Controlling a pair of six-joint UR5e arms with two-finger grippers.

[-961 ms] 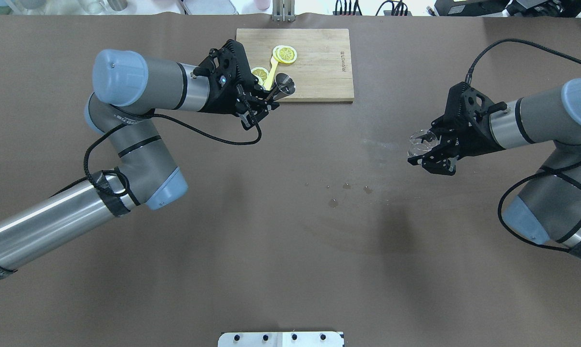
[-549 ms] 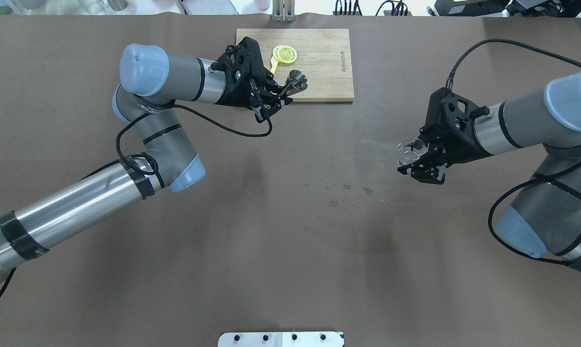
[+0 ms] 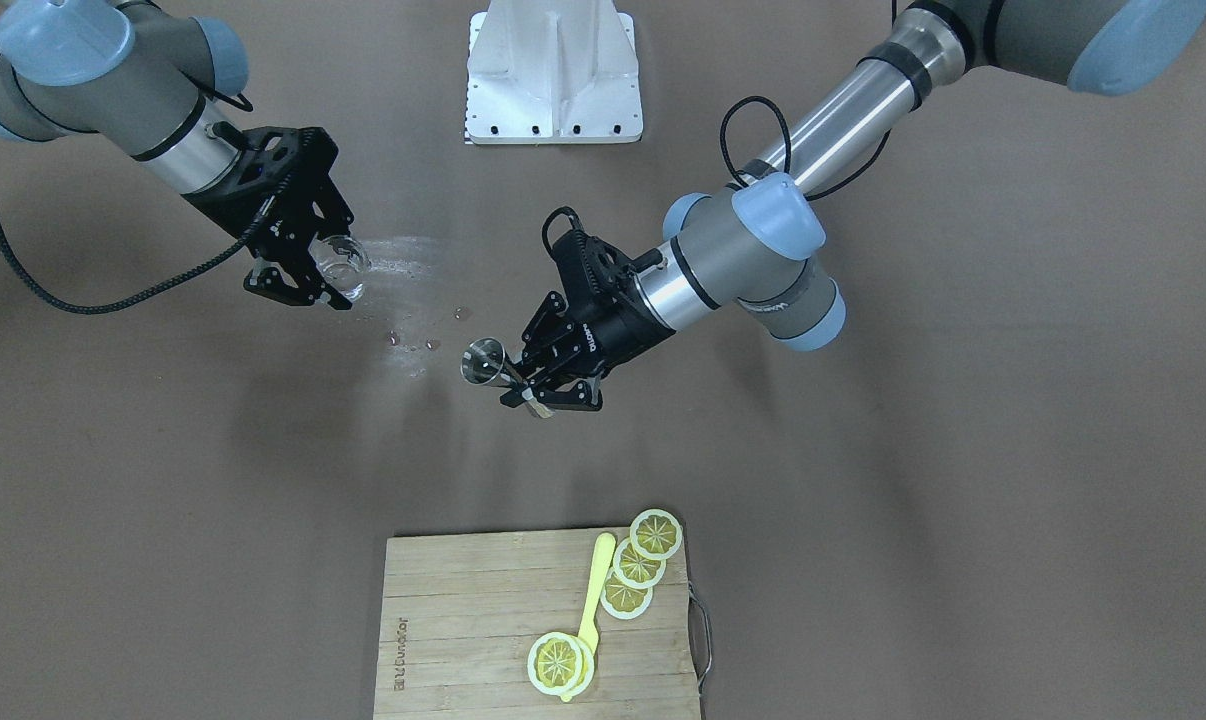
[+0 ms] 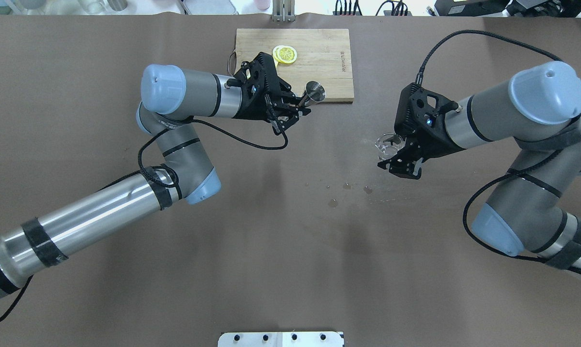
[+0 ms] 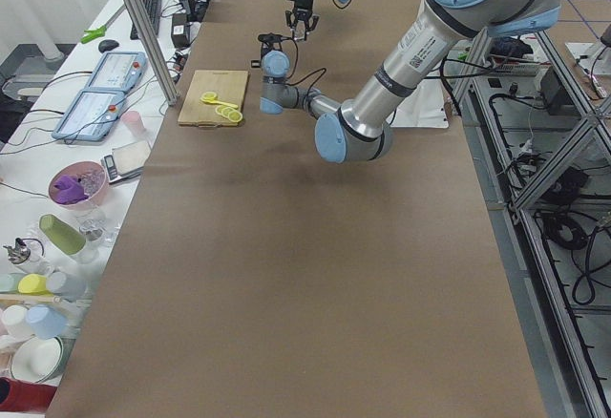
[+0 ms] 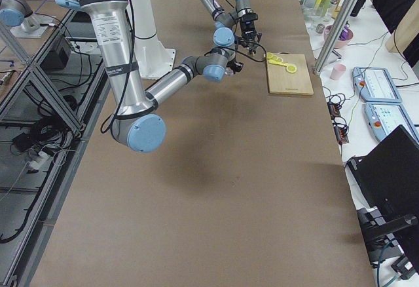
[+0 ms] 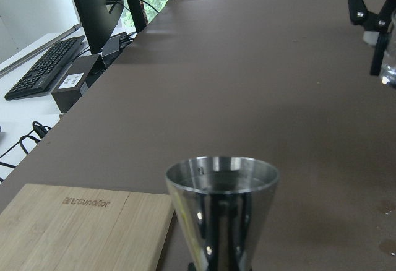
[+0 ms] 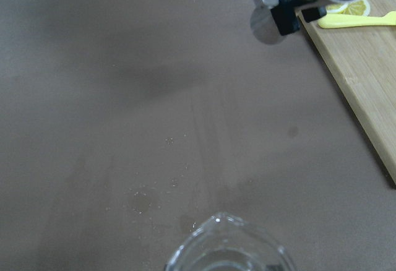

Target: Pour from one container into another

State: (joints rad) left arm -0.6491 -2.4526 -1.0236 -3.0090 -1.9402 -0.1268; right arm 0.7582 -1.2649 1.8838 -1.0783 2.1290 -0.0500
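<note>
A steel jigger point(image 4: 314, 92) hangs tilted in the air by the cutting board's front edge, with my left gripper point(image 4: 301, 103) shut on its lower half. The left wrist view shows its open cone point(image 7: 223, 206) close up. From across the table, the jigger point(image 3: 483, 362) and left gripper point(image 3: 525, 388) are above the middle of the table. My right gripper point(image 4: 392, 155) is shut on a small clear glass cup point(image 4: 386, 145), held off the table to the right. Its spouted rim point(image 8: 228, 246) fills the bottom of the right wrist view. A wide gap separates the two containers.
A wooden cutting board point(image 4: 329, 72) at the far middle carries lemon slices point(image 4: 285, 54) and a yellow stick point(image 3: 593, 590). Wet drops point(image 4: 334, 202) and a smear mark the brown table between the grippers. The white robot base point(image 3: 553, 70) is at the near edge.
Both arms have swung toward the table's centre. The left gripper carried the jigger right, off the board's front corner. The right gripper carried the glass left.
</note>
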